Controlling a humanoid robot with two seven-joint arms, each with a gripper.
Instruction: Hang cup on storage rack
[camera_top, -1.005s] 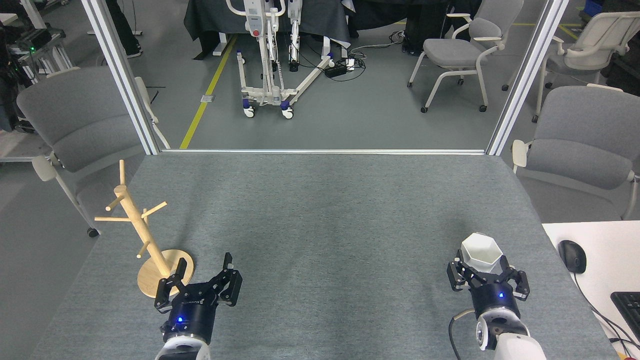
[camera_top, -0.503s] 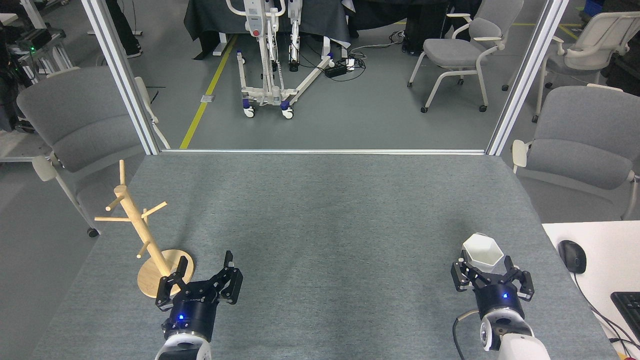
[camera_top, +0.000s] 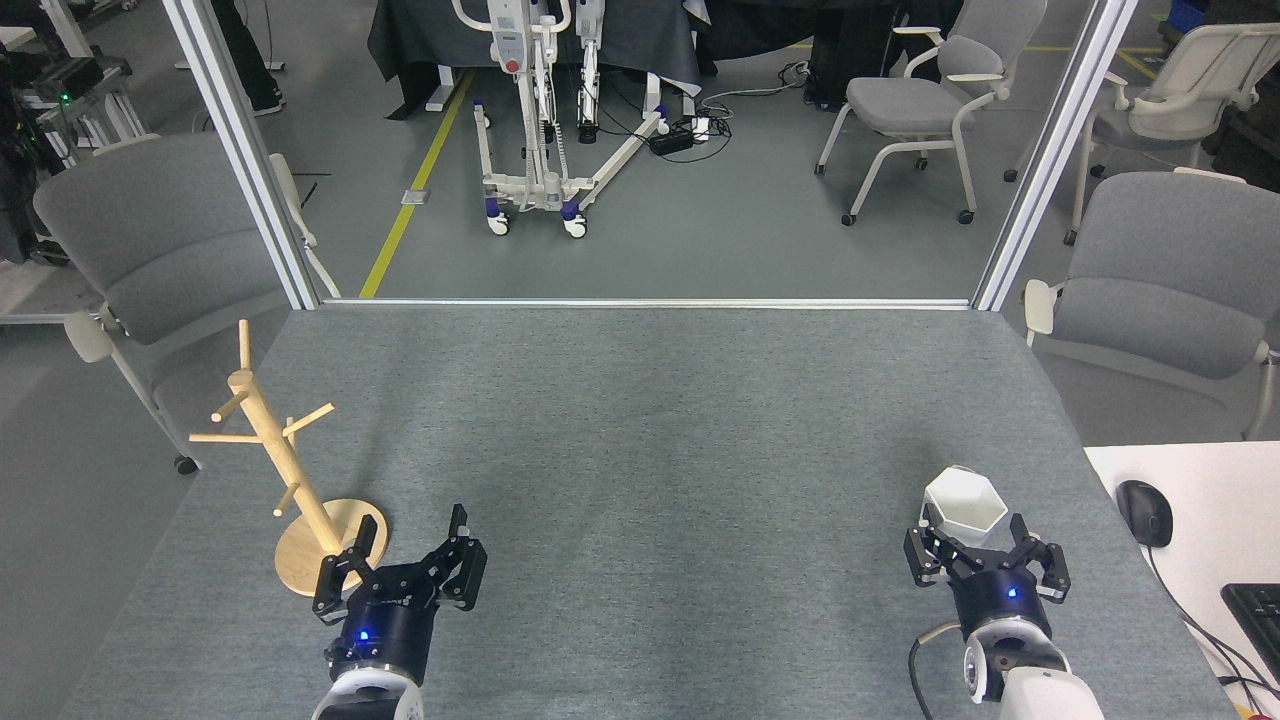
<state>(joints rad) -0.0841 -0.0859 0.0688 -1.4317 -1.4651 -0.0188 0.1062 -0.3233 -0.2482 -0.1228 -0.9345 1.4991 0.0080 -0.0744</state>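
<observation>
One white cup (camera_top: 963, 506) stands upright at the desk's (camera_top: 660, 430) near right, the right gripper (camera_top: 987, 558) just in front of it, fingers apart around its near side, seemingly ready to grasp; one wooden rack (camera_top: 290, 470) waits far left beside the left gripper (camera_top: 400, 565), fingers apart and empty

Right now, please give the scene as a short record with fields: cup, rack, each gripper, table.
cup: white, upright on the table, near right, not hung
rack: wooden, near left, pegs all bare
right gripper: open, just in front of the cup, fingers either side of its near part
left gripper: open, empty, beside the rack base
table: grey
</observation>
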